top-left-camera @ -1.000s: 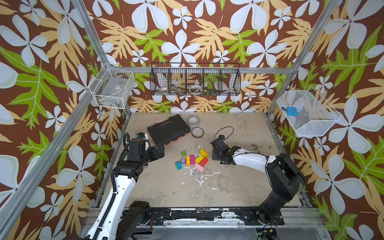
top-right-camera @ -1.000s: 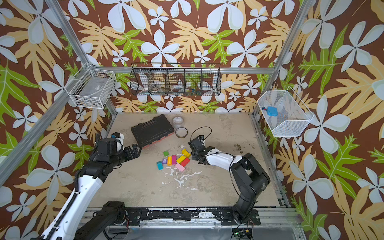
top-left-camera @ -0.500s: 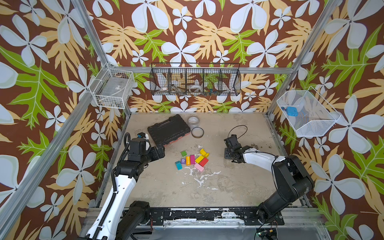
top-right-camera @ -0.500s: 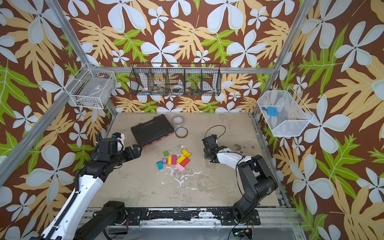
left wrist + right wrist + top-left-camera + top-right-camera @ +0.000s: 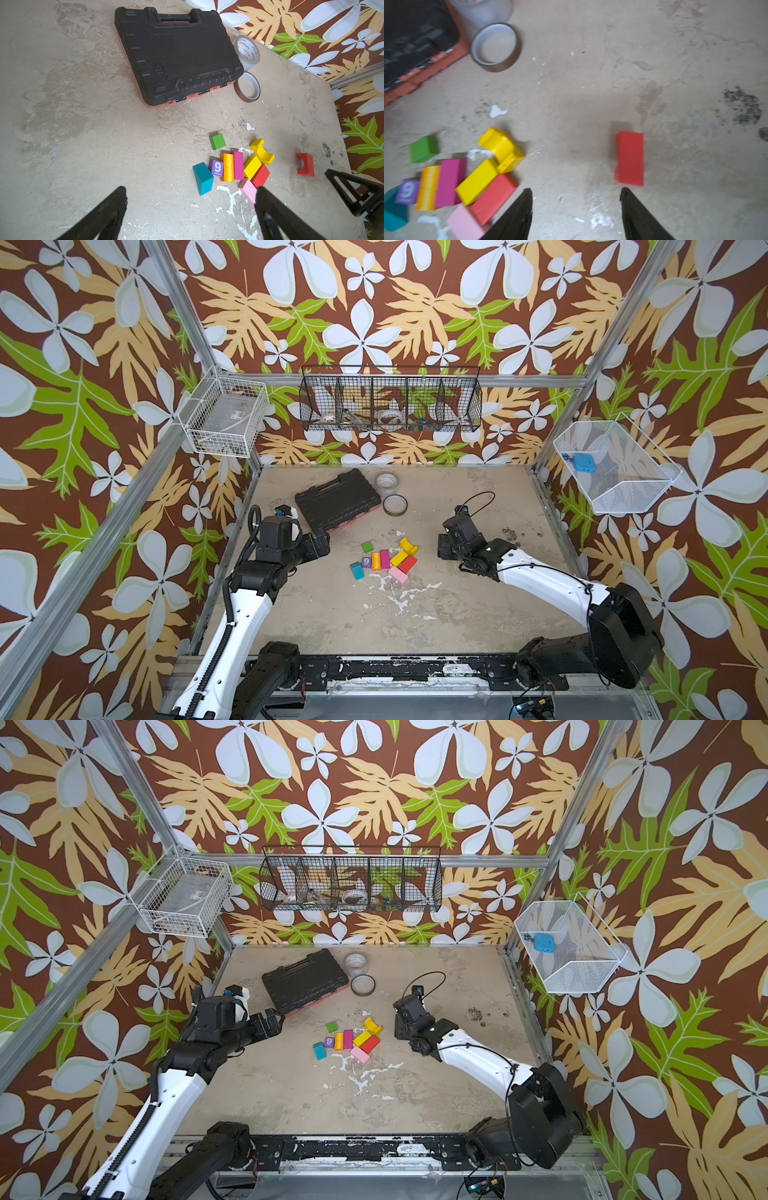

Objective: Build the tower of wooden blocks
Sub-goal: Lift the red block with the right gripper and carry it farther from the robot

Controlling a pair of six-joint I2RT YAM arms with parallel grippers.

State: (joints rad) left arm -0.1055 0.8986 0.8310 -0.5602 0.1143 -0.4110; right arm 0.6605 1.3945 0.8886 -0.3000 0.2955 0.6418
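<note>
Right end effector (image 5: 575, 190) stands part-open, empty, near red arch (image 5: 630, 158); left end effector (image 5: 191, 188) wide, empty; recommend gripping red brick (image 5: 494, 197) squarely across narrow sides.

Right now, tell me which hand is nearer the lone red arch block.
Right. The right hand, open, hovers just short of the red arch block. The left hand sits beyond the cluster of other blocks.

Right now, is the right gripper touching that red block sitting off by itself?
Apart. The left wrist view shows bare floor between the lone red block and a finger of the right gripper, whose jaws stand open and empty.
</note>
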